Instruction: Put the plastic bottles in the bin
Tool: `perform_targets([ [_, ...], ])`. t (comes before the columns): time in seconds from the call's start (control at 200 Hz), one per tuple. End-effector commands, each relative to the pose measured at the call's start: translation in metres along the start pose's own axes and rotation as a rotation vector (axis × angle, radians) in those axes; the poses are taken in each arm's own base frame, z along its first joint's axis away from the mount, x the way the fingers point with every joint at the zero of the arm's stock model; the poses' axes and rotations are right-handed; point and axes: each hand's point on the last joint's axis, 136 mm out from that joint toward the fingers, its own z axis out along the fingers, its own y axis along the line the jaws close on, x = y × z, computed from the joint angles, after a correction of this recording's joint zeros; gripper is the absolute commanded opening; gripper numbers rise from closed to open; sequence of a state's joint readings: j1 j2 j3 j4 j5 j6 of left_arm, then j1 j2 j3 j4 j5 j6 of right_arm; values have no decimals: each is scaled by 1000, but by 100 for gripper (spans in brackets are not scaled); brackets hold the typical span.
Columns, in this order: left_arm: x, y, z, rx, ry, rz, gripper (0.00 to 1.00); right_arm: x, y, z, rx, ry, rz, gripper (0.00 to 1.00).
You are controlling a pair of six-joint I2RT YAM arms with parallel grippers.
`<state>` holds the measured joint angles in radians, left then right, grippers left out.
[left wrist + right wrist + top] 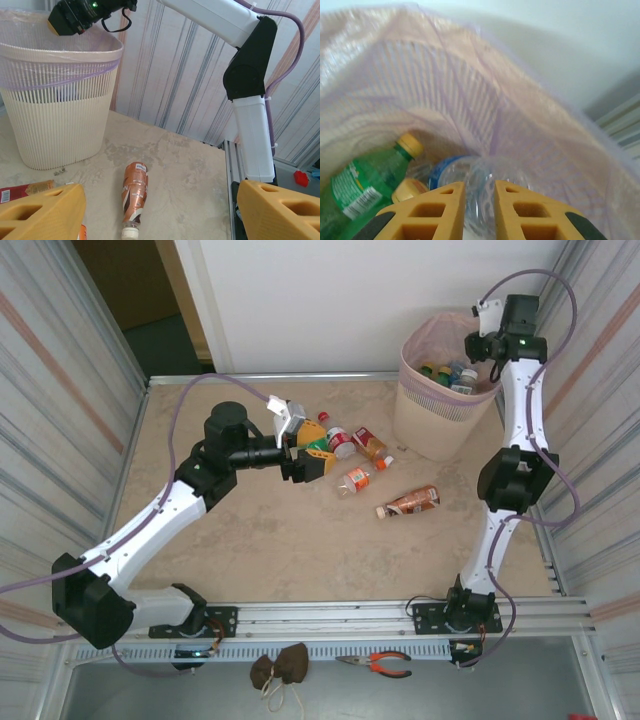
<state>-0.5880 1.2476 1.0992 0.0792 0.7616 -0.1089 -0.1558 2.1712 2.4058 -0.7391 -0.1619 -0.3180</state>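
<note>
My left tool (160, 202), fingers wide apart, is facing the brown bottle (135, 192) lying low in the frame's centre: light, slick, crushable, probably best pinched mid-label. My right tool (475, 200) is hanging over the bin (430, 420), upper right; I cannot tell its grip

Bright, even light; soft shadows; right wrist view blurred

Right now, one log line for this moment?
left pincer open, high over table | right pincer over bin, grip unclear | bin holds green bottle, clear bottle | brown-label bottle on table
</note>
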Motion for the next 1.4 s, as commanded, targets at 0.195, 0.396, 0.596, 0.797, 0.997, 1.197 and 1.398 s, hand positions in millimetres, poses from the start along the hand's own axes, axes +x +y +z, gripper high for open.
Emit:
perform_targets([
  [0.195,-3,4,-2,-16,-10,14,79,44,-1,43,8,133,30,19],
  [0.396,-1,6,2,-5,-4,7,79,77,8,69,-31,218,31,18],
  [0.596,-2,4,3,3,-3,3,79,65,13,58,-52,191,39,17],
  [0.797,5,14,2,-53,16,-14,79,8,8,6,-29,41,52,20],
  [0.997,23,47,8,-191,93,-91,77,-19,18,-49,-69,-40,99,24],
  [1.197,49,85,17,-330,195,-196,74,-22,28,-98,-92,-107,150,27],
  [1.398,79,134,16,-559,279,-339,73,1,43,-137,-121,-150,216,29],
])
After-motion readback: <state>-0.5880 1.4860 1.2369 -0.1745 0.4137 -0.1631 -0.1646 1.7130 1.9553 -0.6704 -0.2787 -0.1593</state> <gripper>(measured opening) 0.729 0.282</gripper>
